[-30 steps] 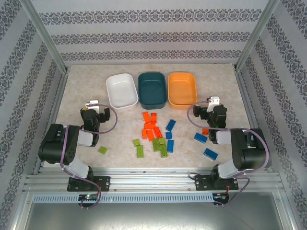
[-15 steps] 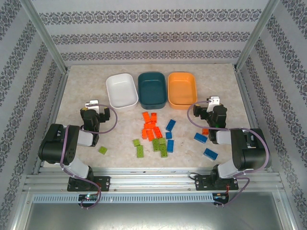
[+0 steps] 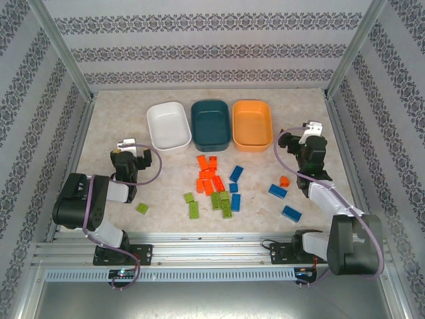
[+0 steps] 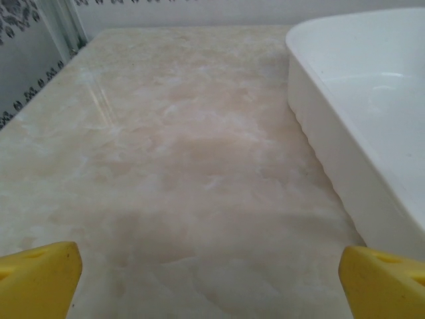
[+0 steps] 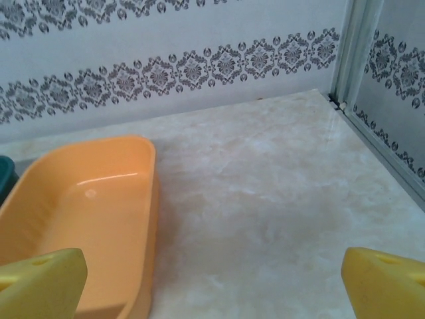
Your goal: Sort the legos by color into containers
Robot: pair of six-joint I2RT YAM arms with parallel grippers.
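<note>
Legos: orange, blue and lime green, scattered on the tabletop's middle toward its near edge.
Containers: white bowl, teal bowl, orange bowl, side by side toward the far edge.
Left tool: fingers wide apart, low beside the white bowl's left wall.
Right tool: fingers wide apart, beside the orange bowl's right side.

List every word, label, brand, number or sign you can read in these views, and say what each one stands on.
No text can be read.
The white bowl, dark teal bowl and orange bowl are plain.
The wall bands carry ornament, not letters.
Any marks on the legos are too small to tell.
</note>
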